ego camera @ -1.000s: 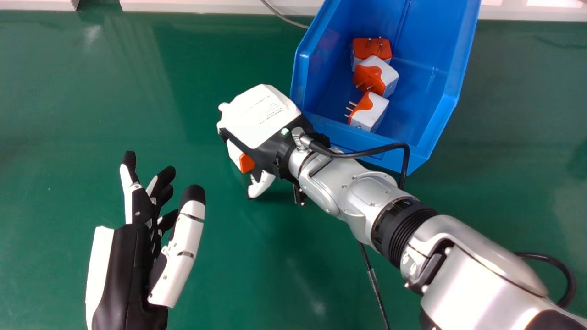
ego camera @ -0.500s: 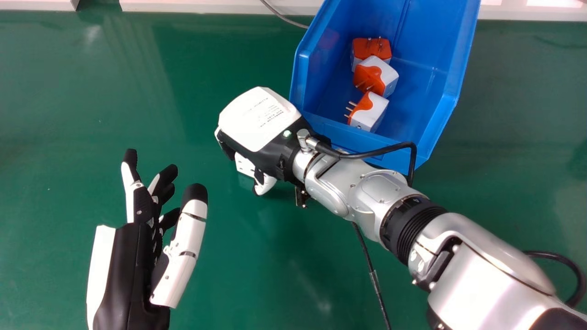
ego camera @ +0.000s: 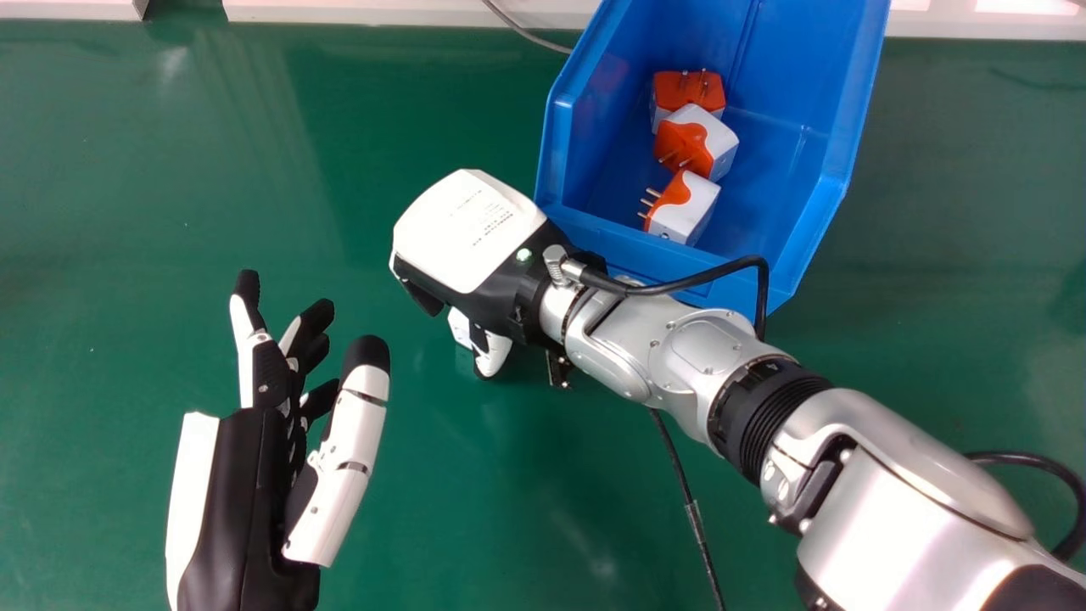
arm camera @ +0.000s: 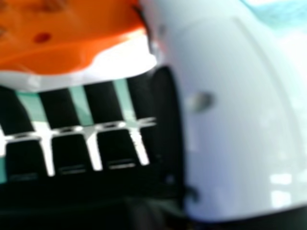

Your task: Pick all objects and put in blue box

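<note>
Curling at centre frame, palm down, the robot's right hand (ego camera: 471, 233) has fingers bent about a white-and-orange plastic plug adapter (ego camera: 460, 327). White corner of the adapter peeks out under the palm, next to the thumb; firmness of hold, cannot tell. Right hand view: orange face and white edge at the fingers, pale thumb alongside. Silver forearm runs in from lower right.

Blue plastic box (ego camera: 836, 153), upper right of centre, reaching the top edge. Inside, three more adapters in a slanting row: upper one (ego camera: 685, 92), orange face showing, prongs up-frame; middle one (ego camera: 700, 142), prongs toward lower left; lower one (ego camera: 685, 212), prongs pointing left. Right hand sits outside, just beside the box's lower left corner.

Left hand (ego camera: 242, 501), lower left, wide, fingers extended over the green tabletop (ego camera: 127, 170). Thin grey cable (ego camera: 526, 32) at top edge, left of the box.
</note>
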